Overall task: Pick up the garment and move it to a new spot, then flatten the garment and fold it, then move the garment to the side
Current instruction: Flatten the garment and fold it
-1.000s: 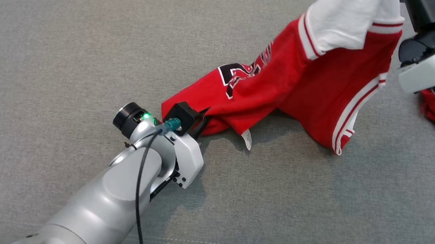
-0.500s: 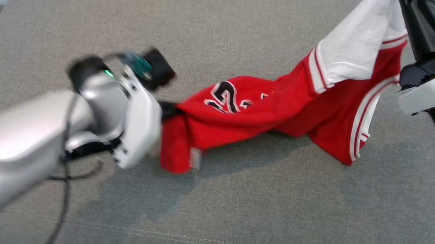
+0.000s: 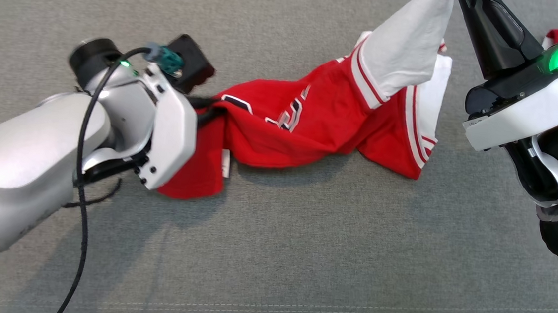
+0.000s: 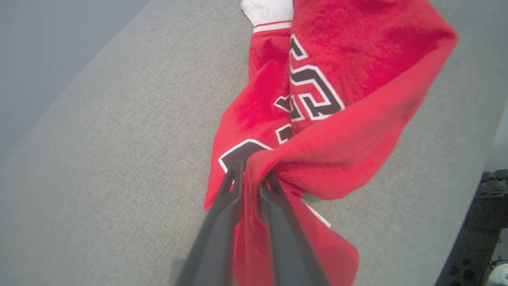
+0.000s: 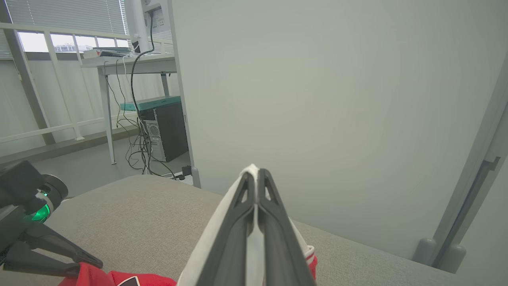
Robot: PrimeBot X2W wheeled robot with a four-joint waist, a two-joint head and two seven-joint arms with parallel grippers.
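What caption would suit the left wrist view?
Left gripper pinching a fold of the red jersey over the grey surface.

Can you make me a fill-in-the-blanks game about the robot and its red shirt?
The red jersey with white trim lies partly on a ____ fabric cushion. The left gripper is shut on the jersey's ____ cloth. The right gripper holds up its ____ end. The jersey's printed numbers are ____ with white outlines.
Missing words: grey, red, white, black.
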